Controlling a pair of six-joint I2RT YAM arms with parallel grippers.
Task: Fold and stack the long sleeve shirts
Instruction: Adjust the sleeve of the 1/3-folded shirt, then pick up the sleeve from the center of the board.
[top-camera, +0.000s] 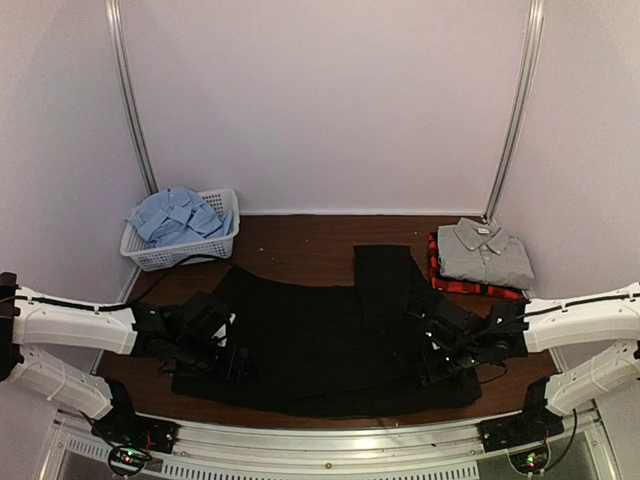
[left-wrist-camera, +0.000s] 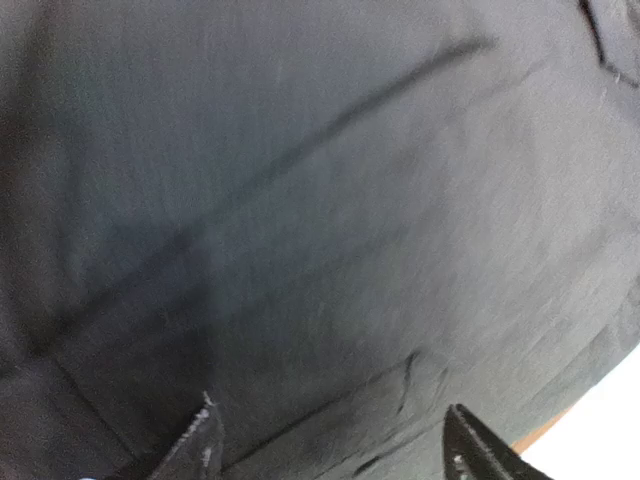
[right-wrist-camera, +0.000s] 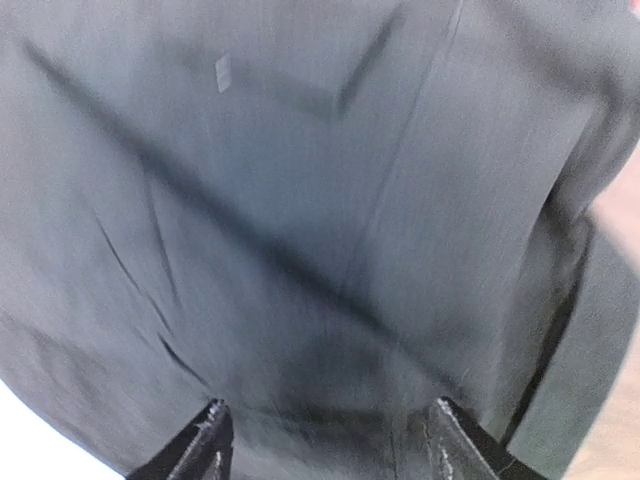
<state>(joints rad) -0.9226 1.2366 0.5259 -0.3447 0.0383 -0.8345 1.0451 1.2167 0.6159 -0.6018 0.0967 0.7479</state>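
The black shirt (top-camera: 320, 335) lies spread flat across the middle of the table and fills both wrist views (left-wrist-camera: 320, 200) (right-wrist-camera: 300, 220). My left gripper (top-camera: 235, 362) is open, just above its left part, jaws wide apart with cloth between them (left-wrist-camera: 330, 440). My right gripper (top-camera: 432, 362) is open over the shirt's right part (right-wrist-camera: 325, 440). The grey shirt (top-camera: 485, 252) lies folded on top of the folded red-and-black plaid shirt (top-camera: 470, 285) at the back right. The light blue shirt (top-camera: 180, 215) is bunched in the basket.
A white mesh basket (top-camera: 185, 252) stands at the back left against the wall. The brown table (top-camera: 300, 245) shows bare behind the black shirt. A metal rail (top-camera: 330, 440) runs along the near edge.
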